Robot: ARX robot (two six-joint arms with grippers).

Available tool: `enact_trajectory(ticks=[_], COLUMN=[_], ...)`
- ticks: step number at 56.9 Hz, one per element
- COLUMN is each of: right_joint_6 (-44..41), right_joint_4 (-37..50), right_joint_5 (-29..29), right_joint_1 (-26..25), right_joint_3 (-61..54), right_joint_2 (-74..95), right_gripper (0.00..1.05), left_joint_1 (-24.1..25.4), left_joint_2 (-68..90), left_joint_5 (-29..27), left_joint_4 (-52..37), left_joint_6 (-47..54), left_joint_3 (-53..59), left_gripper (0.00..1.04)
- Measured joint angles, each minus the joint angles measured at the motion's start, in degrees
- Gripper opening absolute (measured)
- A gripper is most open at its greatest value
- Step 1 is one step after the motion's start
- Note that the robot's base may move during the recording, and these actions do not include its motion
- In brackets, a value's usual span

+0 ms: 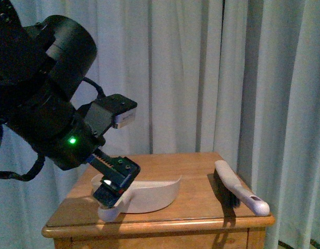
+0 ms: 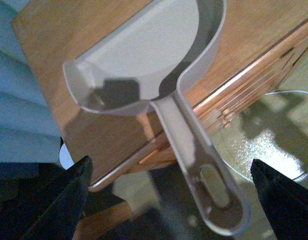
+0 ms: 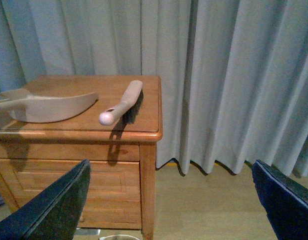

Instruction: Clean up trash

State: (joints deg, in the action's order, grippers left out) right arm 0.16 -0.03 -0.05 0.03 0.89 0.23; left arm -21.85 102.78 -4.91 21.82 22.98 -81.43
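The trash is out of view in every frame. A pinkish-beige dustpan (image 1: pixel 152 196) lies on the wooden nightstand (image 1: pixel 191 166), its handle (image 2: pixel 203 172) sticking out past the front edge. My left gripper (image 1: pixel 114 188) hangs open at that handle; in the left wrist view the gripper (image 2: pixel 169 172) has its dark fingers (image 2: pixel 61 200) wide on either side of the handle, not touching it. My right gripper (image 3: pixel 171 172) is open and empty, back from the nightstand and above the floor, facing the nightstand's right front corner.
A pale hand brush (image 1: pixel 238 187) lies on the nightstand's right side, also visible as the brush (image 3: pixel 123 102) in the right wrist view. Grey curtains (image 1: pixel 201 72) hang behind and to the right. A round pale rim (image 2: pixel 293 135) stands on the floor below the nightstand's front.
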Motion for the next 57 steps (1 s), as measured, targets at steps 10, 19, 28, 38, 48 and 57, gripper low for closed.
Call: enact_trajectory(ticks=[10, 19, 28, 38, 48, 57], right_joint_6=[0.0, 0.0, -0.02, -0.02, 0.0, -0.02], right_joint_4=[0.0, 0.0, 0.0, 0.0, 0.0, 0.0], right_joint_5=[0.0, 0.0, 0.0, 0.0, 0.0, 0.0], right_joint_1=[0.0, 0.0, 0.0, 0.0, 0.0, 0.0], right_joint_3=[0.0, 0.0, 0.0, 0.0, 0.0, 0.0], right_joint_2=[0.0, 0.0, 0.0, 0.0, 0.0, 0.0], right_gripper=[0.97, 0.97, 0.97, 0.97, 0.97, 0.97], left_joint_1=[-1.18, -0.76, -0.76, -0.76, -1.51, -2.51], left_joint_2=[1.49, 3.39, 4.52, 5.16, 5.27, 5.7], left_joint_5=[-2.84, -4.68, -4.92, -5.62, -5.4, -5.53], left_joint_4=[1.75, 3.5, 4.15, 4.9, 5.22, 4.87], left_joint_6=[-2.8, -5.73, -7.52, -9.18, -10.71, -11.34], left_joint_3=[-3.26, -4.5, -5.38, -5.6, -5.6, -5.4], left_gripper=[0.97, 0.97, 0.97, 0.97, 0.97, 0.97])
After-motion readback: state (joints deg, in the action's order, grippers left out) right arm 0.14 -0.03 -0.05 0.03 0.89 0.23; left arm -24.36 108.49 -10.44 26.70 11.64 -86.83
